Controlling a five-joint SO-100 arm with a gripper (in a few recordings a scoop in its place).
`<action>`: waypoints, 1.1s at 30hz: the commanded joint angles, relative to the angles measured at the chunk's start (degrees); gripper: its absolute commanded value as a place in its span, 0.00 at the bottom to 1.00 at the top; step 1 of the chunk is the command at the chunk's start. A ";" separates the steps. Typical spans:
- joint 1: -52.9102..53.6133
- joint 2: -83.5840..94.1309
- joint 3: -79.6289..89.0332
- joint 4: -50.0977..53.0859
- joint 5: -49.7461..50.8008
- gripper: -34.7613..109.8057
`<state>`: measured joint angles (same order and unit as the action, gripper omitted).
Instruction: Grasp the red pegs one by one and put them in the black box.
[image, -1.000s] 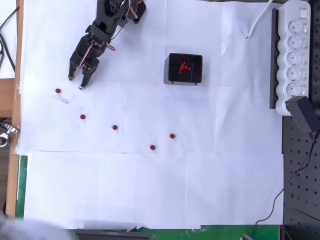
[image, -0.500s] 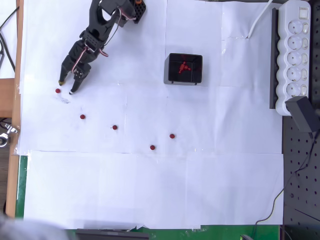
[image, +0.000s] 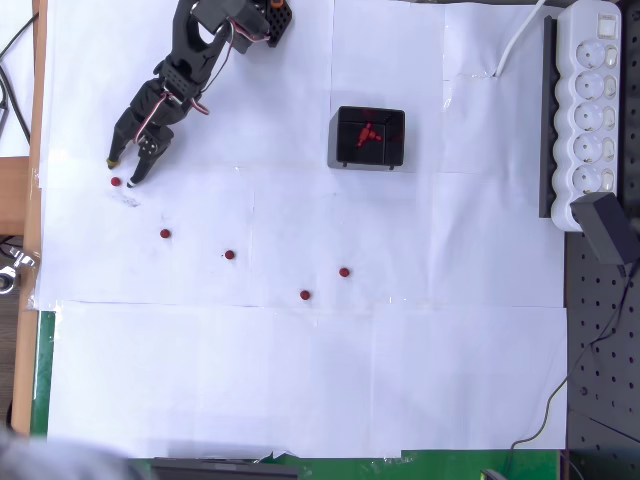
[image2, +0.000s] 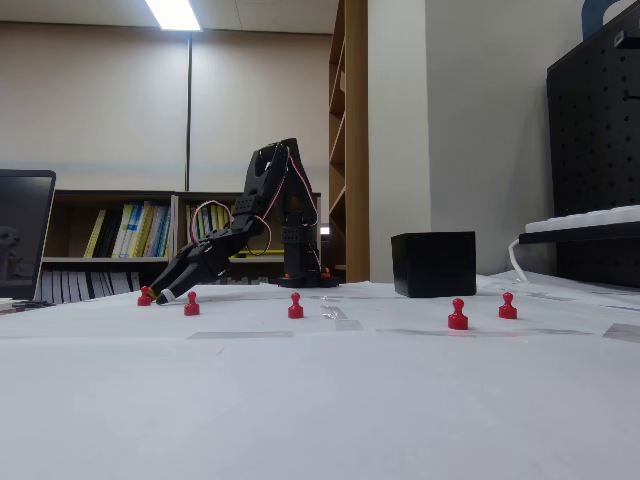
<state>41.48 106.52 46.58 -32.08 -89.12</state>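
at the far left of the white paper-covered table (image: 300, 380), in the overhead view, the black arm (image: 190, 70) reaches down from its base at the top edge, and the gripper (image: 120, 172) hangs with its two fingertips parted, nothing between them. the leftmost red peg (image: 116, 182) lies just below and between those tips, so close that the overhead view cannot settle whether they touch it. the fixed view looks low across the table and shows what the overhead one flattens: the pegs are small upright pawn shapes with round heads, and the gripper (image2: 158, 295) slopes down to the table surface just right of that same peg (image2: 145, 296), partly overlapping it.

moving right in the overhead view, four more pegs lie in a loose line: one at (image: 165, 234), one at (image: 229, 255), one at (image: 305, 295) and one at (image: 344, 272), all well apart from the gripper. the black box (image: 367, 137) sits to the right of the arm's base, and only from above can its inside be seen: a small red cluster of pegs (image: 366, 133) lies in it, their number hard to make out. in the fixed view the box (image2: 433, 263) is just a closed-looking black cube, its contents hidden by its wall.

at the right edge a white power strip (image: 593, 110) runs along the table, cut off at the top, with a black plug (image: 608, 226) at its near end.
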 joint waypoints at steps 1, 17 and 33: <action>1.32 1.41 2.29 -0.79 -0.09 0.35; 0.53 2.90 4.04 -0.97 0.79 0.27; -1.23 -7.82 1.76 12.30 -0.44 0.24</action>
<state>41.04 106.08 48.43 -29.36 -88.59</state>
